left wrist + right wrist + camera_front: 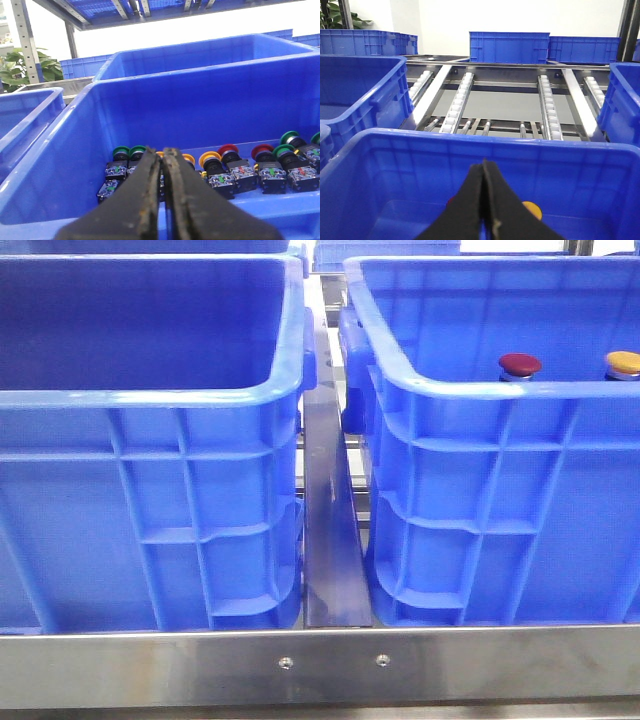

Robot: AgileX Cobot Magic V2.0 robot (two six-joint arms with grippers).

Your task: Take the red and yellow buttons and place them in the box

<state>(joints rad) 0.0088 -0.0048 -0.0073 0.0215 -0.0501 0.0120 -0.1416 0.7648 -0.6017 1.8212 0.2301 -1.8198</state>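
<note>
At right of the front view, the dark red domed button (pixel 520 364) and yellow-orange domed button (pixel 623 362) sit inside the bright blue ribbed plastic crate (pixel 480 500). The left gripper (pixel 162 152) and right gripper (pixel 484 165) both have fingers pressed together, empty.

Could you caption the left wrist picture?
Closed fingers above a row of red, yellow and green push buttons in a blue crate.

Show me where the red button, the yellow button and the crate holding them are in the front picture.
red button (pixel 520 364), front view, on its domed cap.
yellow button (pixel 623 362), front view, on its cap at the picture's edge.
right crate (pixel 480 388), front view, on its near rim.
</note>
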